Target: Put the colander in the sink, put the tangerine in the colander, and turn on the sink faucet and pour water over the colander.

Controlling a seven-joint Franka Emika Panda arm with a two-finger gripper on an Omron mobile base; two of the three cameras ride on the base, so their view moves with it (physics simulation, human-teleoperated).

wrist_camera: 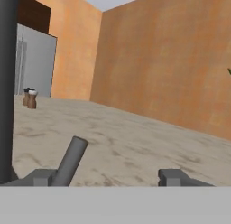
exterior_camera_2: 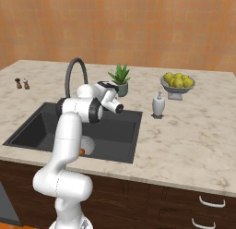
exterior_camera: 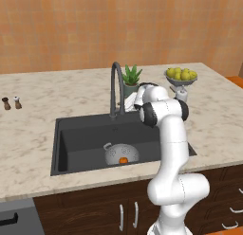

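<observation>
Behind the sink's [exterior_camera: 64, 149] back rim, our gripper [wrist_camera: 108, 177] stands open around the sink faucet's [exterior_camera: 115, 85] slim lever [wrist_camera: 71, 161]: rigid, likely slick metal, best pushed near its tip. Colander [exterior_camera: 121, 153] with tangerine [exterior_camera: 123, 159] sits at the basin's front edge.

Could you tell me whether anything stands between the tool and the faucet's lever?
Nothing visible does. In the hand view the open tool sits right at the slim grey lever beside the dark grey gooseneck faucet, with only bare marble countertop beyond.
</observation>
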